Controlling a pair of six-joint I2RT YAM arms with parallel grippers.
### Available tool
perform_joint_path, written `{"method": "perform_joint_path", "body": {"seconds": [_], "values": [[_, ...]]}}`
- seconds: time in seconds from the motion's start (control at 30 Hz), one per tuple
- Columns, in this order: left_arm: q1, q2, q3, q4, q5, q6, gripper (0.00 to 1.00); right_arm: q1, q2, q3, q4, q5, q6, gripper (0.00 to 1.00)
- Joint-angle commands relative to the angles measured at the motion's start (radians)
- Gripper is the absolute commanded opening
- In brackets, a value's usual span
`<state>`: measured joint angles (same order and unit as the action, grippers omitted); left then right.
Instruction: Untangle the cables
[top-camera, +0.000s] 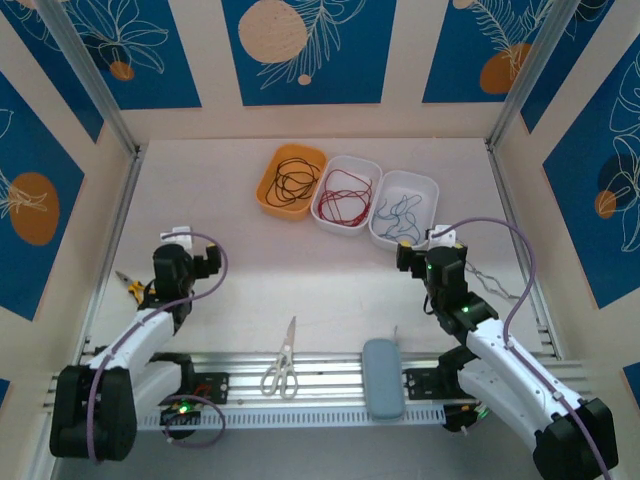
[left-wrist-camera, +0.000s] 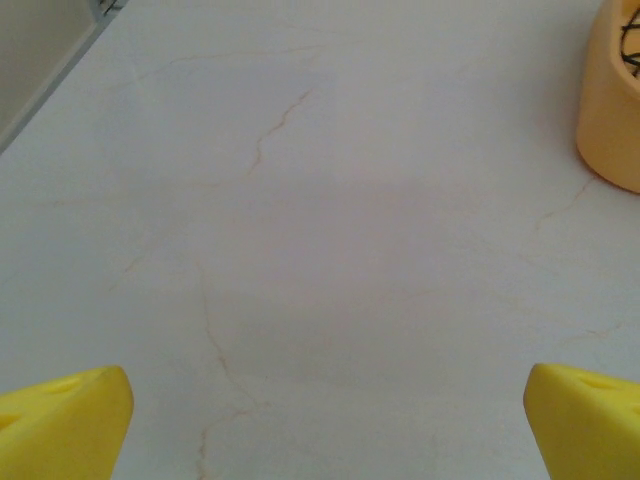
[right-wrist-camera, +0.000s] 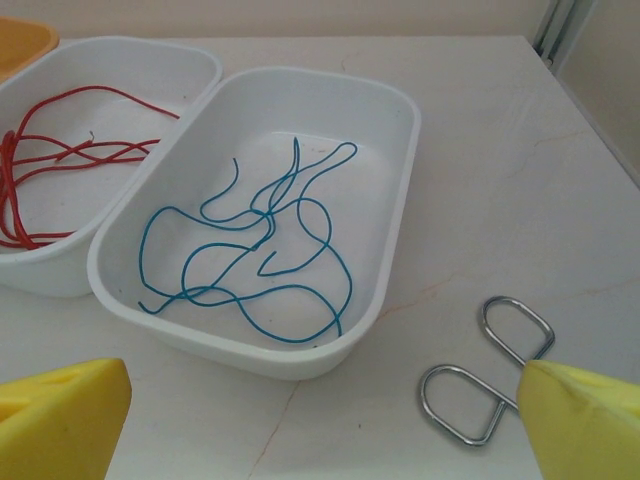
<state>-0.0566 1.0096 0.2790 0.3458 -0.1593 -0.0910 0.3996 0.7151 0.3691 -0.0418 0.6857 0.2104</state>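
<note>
Black cables (top-camera: 295, 180), red cables (top-camera: 345, 195), blue cables (right-wrist-camera: 250, 240): one colour per tray (right-wrist-camera: 395, 190), by far edge of table (top-camera: 330, 290) | colours apparently separated; blue cables loosely overlap | left gripper (left-wrist-camera: 320, 425), right gripper (right-wrist-camera: 325, 420): jaws released, empty.

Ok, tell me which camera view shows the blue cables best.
The right wrist view: the blue cables lie close up in their white tray, with every loop and crossing traceable. The top external view shows them small, a faint blue squiggle in the rightmost tray.
</note>
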Motion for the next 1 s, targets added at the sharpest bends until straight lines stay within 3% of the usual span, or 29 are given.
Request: {"method": "perform_joint_path", "body": {"seconds": [0.0, 0.27, 0.53, 0.83, 0.97], "values": [[0.021, 0.045, -0.02, 0.248, 0.086, 0.084, 1.0, -0.014, -0.014, -0.025, 0.078, -0.023, -0.06, 0.99], [0.04, 0.229, -0.041, 0.518, 0.246, 0.111, 1.0, -0.069, -0.014, -0.054, 0.132, -0.087, -0.076, 0.99], [0.047, 0.429, -0.055, 0.767, 0.315, 0.123, 1.0, -0.108, -0.026, -0.089, 0.194, -0.152, -0.095, 0.99], [0.051, 0.564, 0.017, 0.761, 0.456, 0.174, 1.0, -0.163, -0.028, -0.139, 0.298, -0.228, -0.121, 0.99], [0.053, 0.551, 0.061, 0.655, 0.486, 0.185, 1.0, -0.19, -0.011, -0.164, 0.365, -0.279, -0.129, 0.99]]}}
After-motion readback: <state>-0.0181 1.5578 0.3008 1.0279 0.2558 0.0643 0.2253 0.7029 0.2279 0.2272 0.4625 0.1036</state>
